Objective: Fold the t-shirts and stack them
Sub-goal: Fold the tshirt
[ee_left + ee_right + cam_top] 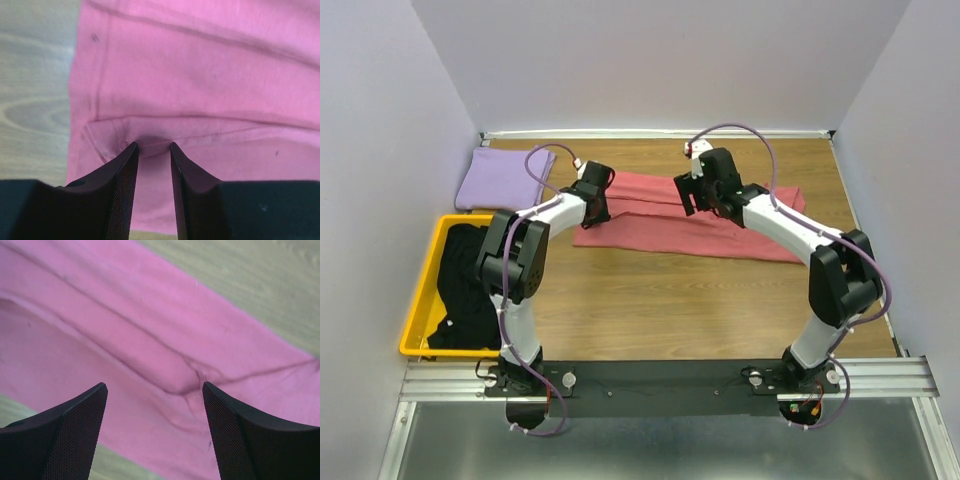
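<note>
A salmon-pink t-shirt (650,228) lies folded into a long band across the middle of the table. My left gripper (594,206) is down at its left end. In the left wrist view the jaws stand a narrow gap apart, with the left gripper (153,146) tips on a folded sleeve edge of the pink t-shirt (200,75). My right gripper (694,198) hovers over the band's middle. There the right gripper (155,386) is wide open above a raised crease in the pink t-shirt (150,330). A lavender t-shirt (503,180) lies folded at the back left.
A yellow bin (423,300) at the left edge holds black t-shirts (468,285) in a heap. Pale walls close in the table at the left, back and right. Bare wooden tabletop (670,300) lies between the pink shirt and the arm bases.
</note>
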Robot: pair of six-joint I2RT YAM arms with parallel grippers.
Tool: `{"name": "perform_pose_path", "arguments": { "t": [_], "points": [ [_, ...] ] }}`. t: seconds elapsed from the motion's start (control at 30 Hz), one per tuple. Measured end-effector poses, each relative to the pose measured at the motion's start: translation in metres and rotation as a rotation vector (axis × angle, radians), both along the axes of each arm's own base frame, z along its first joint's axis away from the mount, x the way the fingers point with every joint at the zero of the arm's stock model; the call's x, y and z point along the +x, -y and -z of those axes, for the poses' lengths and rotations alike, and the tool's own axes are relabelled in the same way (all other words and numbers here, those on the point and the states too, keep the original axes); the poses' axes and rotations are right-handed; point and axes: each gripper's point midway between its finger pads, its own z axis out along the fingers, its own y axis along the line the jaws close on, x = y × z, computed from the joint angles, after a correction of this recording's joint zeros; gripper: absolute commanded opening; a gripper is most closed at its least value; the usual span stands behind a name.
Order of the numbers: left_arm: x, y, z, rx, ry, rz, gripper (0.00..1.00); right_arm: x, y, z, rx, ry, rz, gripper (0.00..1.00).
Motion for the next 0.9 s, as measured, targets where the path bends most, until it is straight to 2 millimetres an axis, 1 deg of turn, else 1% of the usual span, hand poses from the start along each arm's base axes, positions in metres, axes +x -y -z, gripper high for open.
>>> {"name": "perform_pose_path", "arguments": {
  "t": [0.07, 0.17, 0.23, 0.27, 0.3, 0.37, 0.47, 0.53, 0.63, 0.7, 0.77, 0.9],
  "points": [
    [0.011, -0.007, -0.005, 0.007, 0.019, -0.026, 0.47, -0.01, 0.009, 0.01, -0.005, -0.028, 0.016, 0.84],
    [0.029, -0.02, -0.014, 0.013, 0.05, -0.068, 0.54, -0.02, 0.017, 0.018, -0.008, -0.051, 0.029, 0.84],
    [0.039, -0.03, -0.025, 0.018, 0.085, -0.104, 0.6, -0.025, 0.02, 0.018, -0.002, -0.056, 0.037, 0.84],
    [0.041, -0.032, -0.028, 0.016, 0.096, -0.113, 0.62, -0.027, 0.022, 0.016, 0.004, -0.056, 0.041, 0.84],
    [0.042, -0.035, -0.032, 0.015, 0.105, -0.124, 0.68, -0.031, 0.023, 0.014, 0.016, -0.054, 0.049, 0.84],
    [0.036, -0.036, -0.036, 0.005, 0.116, -0.134, 0.73, -0.035, 0.024, 0.01, 0.032, -0.05, 0.057, 0.84],
    [0.011, -0.039, -0.036, -0.016, 0.104, -0.148, 0.83, -0.042, 0.023, 0.007, 0.072, -0.056, 0.065, 0.84],
    [-0.004, -0.038, -0.035, -0.045, 0.098, -0.156, 0.85, -0.048, 0.022, 0.012, 0.094, -0.078, 0.066, 0.83],
    [-0.02, -0.035, -0.03, -0.098, 0.087, -0.177, 0.85, -0.062, 0.02, 0.03, 0.122, -0.141, 0.065, 0.83],
    [-0.024, -0.032, -0.025, -0.134, 0.084, -0.195, 0.84, -0.071, 0.019, 0.041, 0.137, -0.18, 0.065, 0.83],
    [-0.024, -0.028, -0.023, -0.172, 0.087, -0.214, 0.84, -0.077, 0.018, 0.048, 0.148, -0.209, 0.063, 0.83],
    [-0.014, -0.02, -0.031, -0.239, 0.122, -0.238, 0.81, -0.083, 0.015, 0.053, 0.166, -0.236, 0.059, 0.83]
  ]
}}
